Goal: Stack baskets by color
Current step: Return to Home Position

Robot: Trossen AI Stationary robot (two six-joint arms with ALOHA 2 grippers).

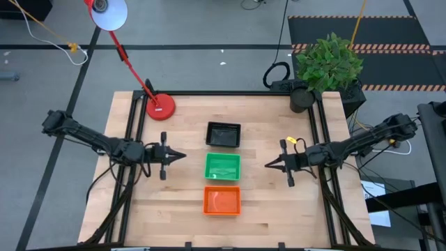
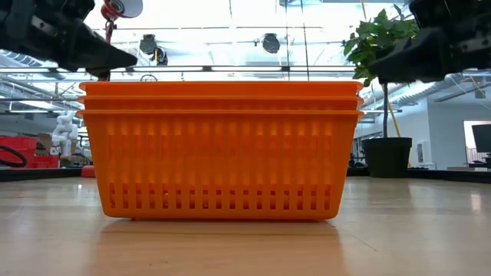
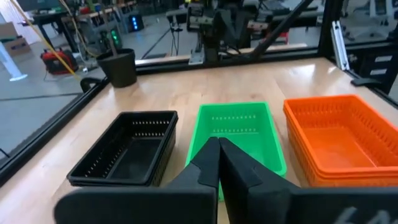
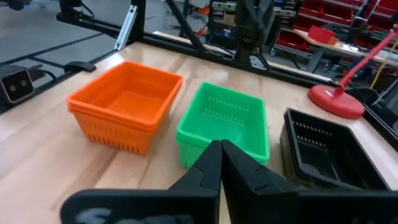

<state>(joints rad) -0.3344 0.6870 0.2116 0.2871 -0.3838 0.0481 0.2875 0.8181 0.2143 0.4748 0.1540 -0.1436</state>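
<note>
Three stacks of baskets stand in a row down the middle of the table: black baskets (image 1: 224,134) farthest, green baskets (image 1: 222,166) in the middle, orange baskets (image 1: 221,201) nearest. Each stack rests on its flat bottom; the orange stack (image 2: 221,149) shows three nested rims in the low view. My left gripper (image 1: 182,156) is shut, pointing level toward the green stack from the table's left, well short of it. My right gripper (image 1: 267,165) is shut too, pointing at the green stack from the right, also apart from it. Both hold nothing.
A red lamp base (image 1: 160,107) with its slanting stem stands at the far left of the table. A potted plant (image 1: 326,66) stands at the far right corner. Bare wood lies on both sides of the basket row and along the near edge.
</note>
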